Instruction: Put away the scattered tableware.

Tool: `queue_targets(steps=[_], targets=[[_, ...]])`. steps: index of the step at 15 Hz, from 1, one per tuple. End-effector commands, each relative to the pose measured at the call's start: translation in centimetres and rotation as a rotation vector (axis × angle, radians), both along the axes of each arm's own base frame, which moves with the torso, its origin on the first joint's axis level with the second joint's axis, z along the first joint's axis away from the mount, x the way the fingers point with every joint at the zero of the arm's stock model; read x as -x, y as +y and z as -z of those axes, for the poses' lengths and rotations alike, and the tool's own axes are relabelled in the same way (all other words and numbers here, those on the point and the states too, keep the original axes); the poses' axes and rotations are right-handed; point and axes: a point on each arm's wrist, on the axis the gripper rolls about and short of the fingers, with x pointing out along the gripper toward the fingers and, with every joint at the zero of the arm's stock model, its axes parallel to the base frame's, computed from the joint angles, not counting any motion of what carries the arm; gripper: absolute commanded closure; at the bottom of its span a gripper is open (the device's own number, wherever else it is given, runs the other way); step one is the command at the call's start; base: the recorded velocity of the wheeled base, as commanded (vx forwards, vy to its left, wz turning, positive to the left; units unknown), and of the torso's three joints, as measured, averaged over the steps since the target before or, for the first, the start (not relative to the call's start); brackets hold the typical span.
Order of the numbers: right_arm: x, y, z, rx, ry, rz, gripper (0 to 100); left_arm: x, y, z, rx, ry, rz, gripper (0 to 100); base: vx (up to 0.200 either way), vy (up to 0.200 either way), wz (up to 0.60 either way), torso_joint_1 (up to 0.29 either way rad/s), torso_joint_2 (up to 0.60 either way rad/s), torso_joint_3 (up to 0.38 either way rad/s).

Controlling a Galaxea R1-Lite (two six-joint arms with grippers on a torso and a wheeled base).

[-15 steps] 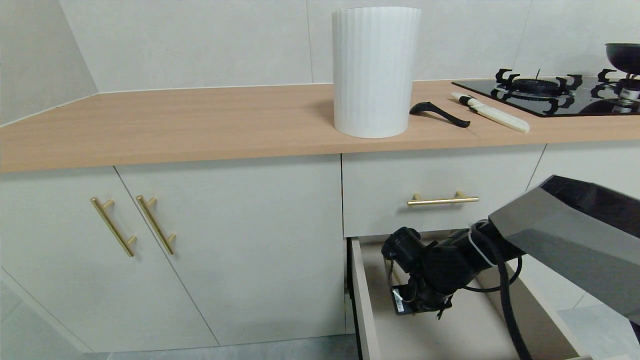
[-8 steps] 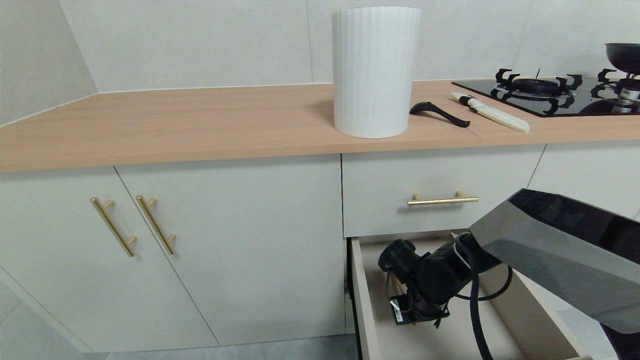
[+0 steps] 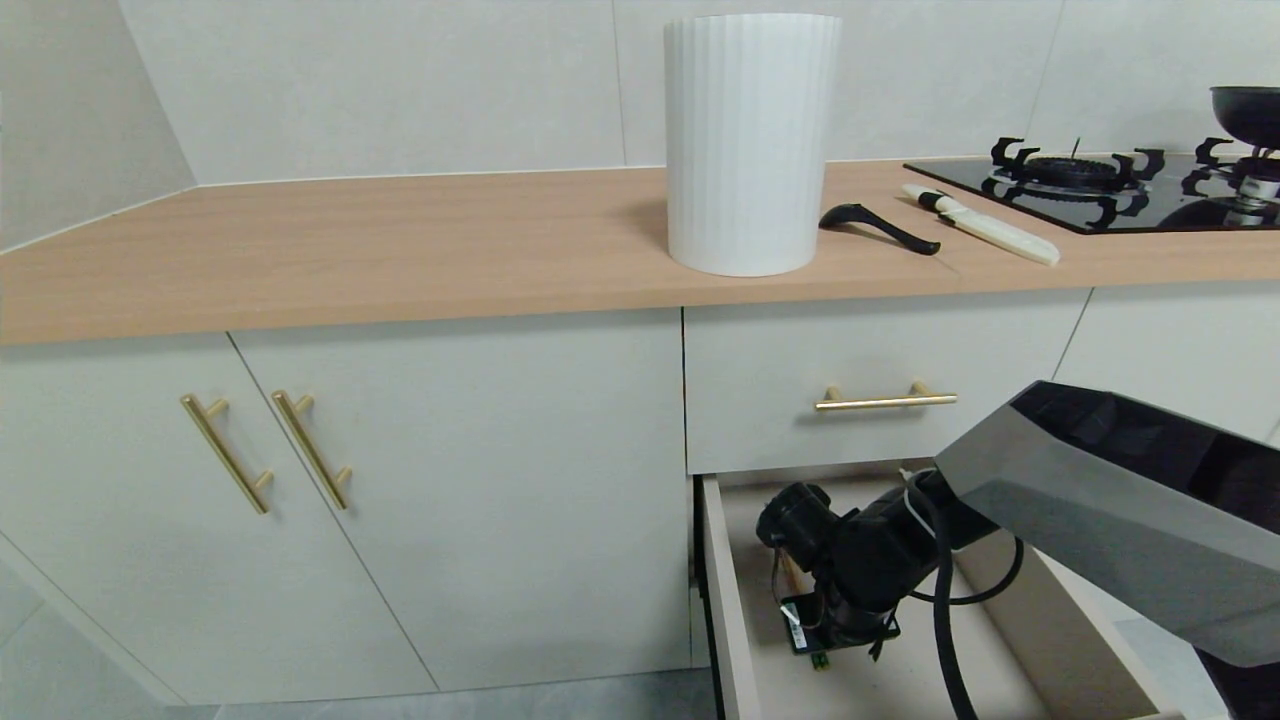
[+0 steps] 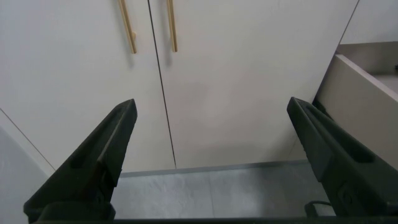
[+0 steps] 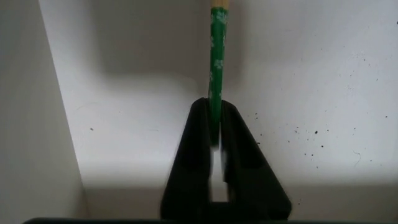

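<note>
A: Where is the piece that is being put away?

B: The green chopstick (image 5: 217,56) is down inside the open drawer (image 3: 722,600) under the counter (image 3: 400,240). The right gripper (image 5: 215,115) is opening around one end of it, and the rest juts out over the drawer floor. Whether the far tip touches the floor cannot be told.

A: And the other arm?

B: The left gripper (image 4: 211,106) has its fingers spread wide with nothing between them, facing the cabinet doors (image 4: 205,74) beside the drawer.

A: How should the stick handle?

B: It is probably light, stiff and smooth. A thin round shaft can roll or pivot between flat pads, and a pinch near the end leaves a long lever. A hold nearer the middle would be steadier. It looks unlikely to break, so letting go low over the floor seems safe.

A: What waits on the counter?

B: A black spoon (image 3: 878,227) and a white knife (image 3: 985,228) lie between the white canister (image 3: 750,140) and the hob (image 3: 1090,185). The spoon's curved handle is the natural hold. The knife is best taken by its handle end.
</note>
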Motion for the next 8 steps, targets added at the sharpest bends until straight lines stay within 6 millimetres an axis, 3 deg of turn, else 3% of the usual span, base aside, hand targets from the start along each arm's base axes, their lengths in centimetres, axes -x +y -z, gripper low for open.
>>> queue_targets(steps=[1,6,7,8], targets=[[0.0,0.0,-0.1,-0.002,-0.003,-0.001,0,0.0,0.0,0.0,0.0,0.0,0.0,0,0.0,0.0,0.0,0.0,0.0,0.0],[0.0,0.0,-0.8,-0.012,-0.015,0.002,0,0.0,0.0,0.0,0.0,0.0,0.0,0,0.0,0.0,0.0,0.0,0.0,0.0],[0.0,-0.1,-1.6,-0.021,-0.028,0.002,0,0.0,0.0,0.0,0.0,0.002,0.0,0,0.0,0.0,0.0,0.0,0.0,0.0],[0.2,-0.4,-3.9,-0.053,-0.067,0.01,0,0.0,0.0,0.0,0.0,0.0,0.0,0,0.0,0.0,0.0,0.0,0.0,0.0]])
